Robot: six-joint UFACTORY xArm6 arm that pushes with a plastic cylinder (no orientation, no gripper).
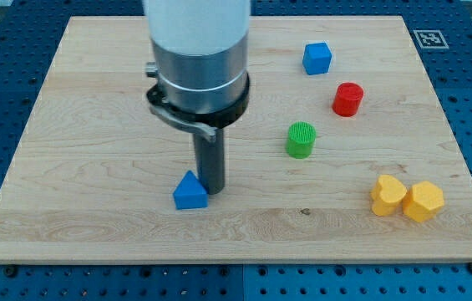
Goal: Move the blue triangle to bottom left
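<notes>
The blue triangle [190, 191] lies on the wooden board [77, 167], left of centre and toward the view's bottom. My tip [211, 189] stands right beside it, on its right side, touching or almost touching it. The rod comes down from the big grey and white arm body at the view's top centre, which hides part of the board behind it.
A blue cube [317, 58] sits at the view's upper right, a red cylinder [347, 99] below it, a green cylinder [300, 140] at centre right. Two yellow blocks, a heart shape [387, 196] and a hexagon [423, 201], sit together at lower right.
</notes>
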